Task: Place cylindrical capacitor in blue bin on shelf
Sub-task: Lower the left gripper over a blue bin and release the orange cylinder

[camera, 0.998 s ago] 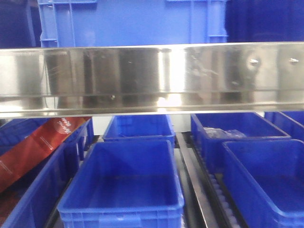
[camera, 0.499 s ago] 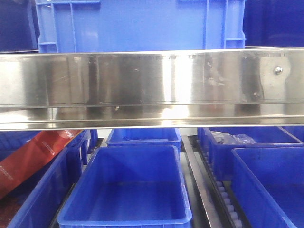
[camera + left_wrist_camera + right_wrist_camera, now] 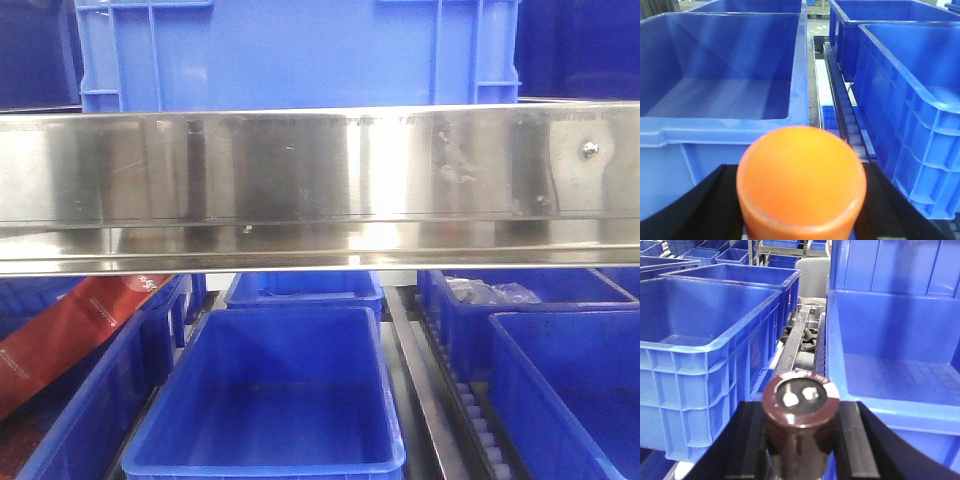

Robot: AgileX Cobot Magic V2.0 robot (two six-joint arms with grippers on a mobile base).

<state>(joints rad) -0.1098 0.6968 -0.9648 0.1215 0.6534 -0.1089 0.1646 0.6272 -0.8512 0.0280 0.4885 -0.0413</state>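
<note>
The cylindrical capacitor [image 3: 801,425], dark maroon with two metal terminals on its top, stands upright between the black fingers [image 3: 752,440] of my right gripper [image 3: 801,442], which is shut on it. It sits in front of the gap between two blue bins, one to the left [image 3: 705,347] and one to the right [image 3: 880,412]. My left gripper [image 3: 801,205] is shut on an orange cylinder [image 3: 801,175], in front of an empty blue bin [image 3: 715,125]. The steel shelf [image 3: 320,180] crosses the front view above an empty blue bin [image 3: 265,465]. Neither gripper shows in the front view.
A large blue crate [image 3: 290,50] stands on the upper tier. A red package [image 3: 70,330] lies in the bins at left. A back right bin holds clear plastic bags [image 3: 490,292]. A roller track [image 3: 470,420] runs between bins. Another bin [image 3: 910,100] stands right of the left gripper.
In the front view the shelf's front edge and the bins have shifted a little down and to the right over the last second. They have hardly moved in the last half second.
</note>
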